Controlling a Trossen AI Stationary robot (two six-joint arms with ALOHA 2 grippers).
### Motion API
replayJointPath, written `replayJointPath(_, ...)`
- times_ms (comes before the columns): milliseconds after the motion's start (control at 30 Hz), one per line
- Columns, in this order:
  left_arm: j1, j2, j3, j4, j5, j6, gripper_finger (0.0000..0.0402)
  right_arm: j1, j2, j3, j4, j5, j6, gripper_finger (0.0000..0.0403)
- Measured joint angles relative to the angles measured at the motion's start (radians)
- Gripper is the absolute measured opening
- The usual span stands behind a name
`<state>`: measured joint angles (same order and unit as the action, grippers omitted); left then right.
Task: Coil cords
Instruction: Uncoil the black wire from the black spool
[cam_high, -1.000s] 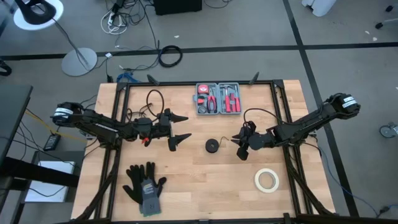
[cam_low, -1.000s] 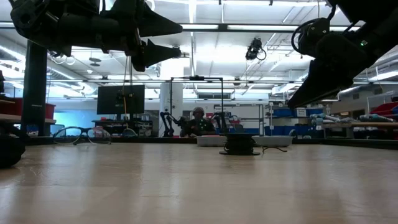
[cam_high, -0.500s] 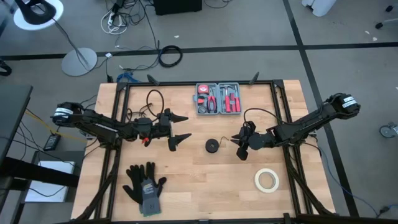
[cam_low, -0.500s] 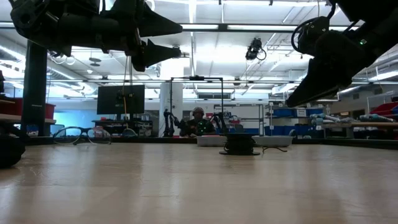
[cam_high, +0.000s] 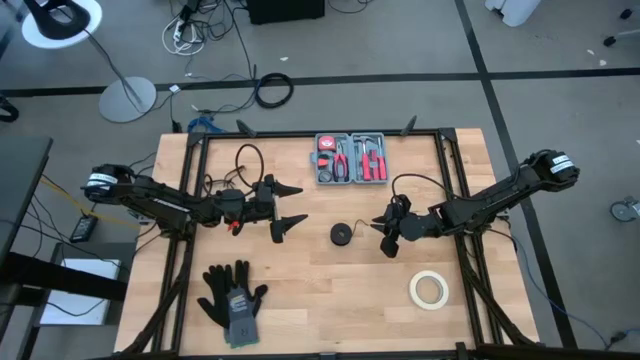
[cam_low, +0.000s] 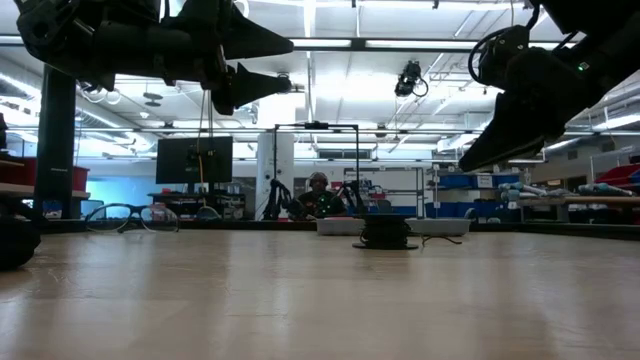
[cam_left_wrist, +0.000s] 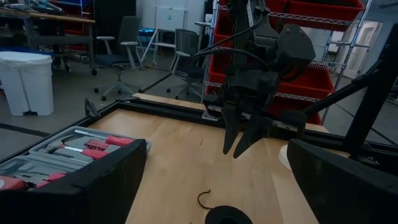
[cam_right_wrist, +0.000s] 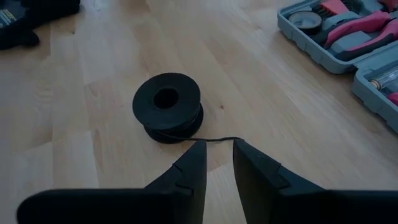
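- So overhead, the cord (cam_high: 341, 235) looks like a plain black disc between both grippers.
- Right gripper (cam_right_wrist: 216, 163) camera shows a wound spool with a loose tail; fingers narrowly apart, holding nothing.
- Left gripper (cam_high: 288, 208) fingers spread wide.

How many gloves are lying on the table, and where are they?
2, as far as the high view shows: a black pair of gloves lying side by side, overlapping, near the table's front left corner, in front of the left arm. More could be hidden underneath.
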<state>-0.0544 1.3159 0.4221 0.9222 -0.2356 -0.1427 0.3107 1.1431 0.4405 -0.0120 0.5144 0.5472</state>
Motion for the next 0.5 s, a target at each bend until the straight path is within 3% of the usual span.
replayJointPath(267, 0.000, 0.000, 0.000, 0.003, 0.000, -0.009, 0.0392, 0.000, 0.000, 0.000, 0.024, 0.000, 0.012, 0.0079)
replayJointPath(400, 0.000, 0.000, 0.005, 0.030, -0.001, -0.111, 0.0392, -0.002, 0.000, 0.000, 0.035, 0.000, 0.018, 0.0078)
replayJointPath(500, 0.010, 0.000, 0.045, -0.076, 0.001, -0.150, 0.0392, -0.006, 0.000, 0.000, 0.035, 0.000, 0.017, 0.0077)
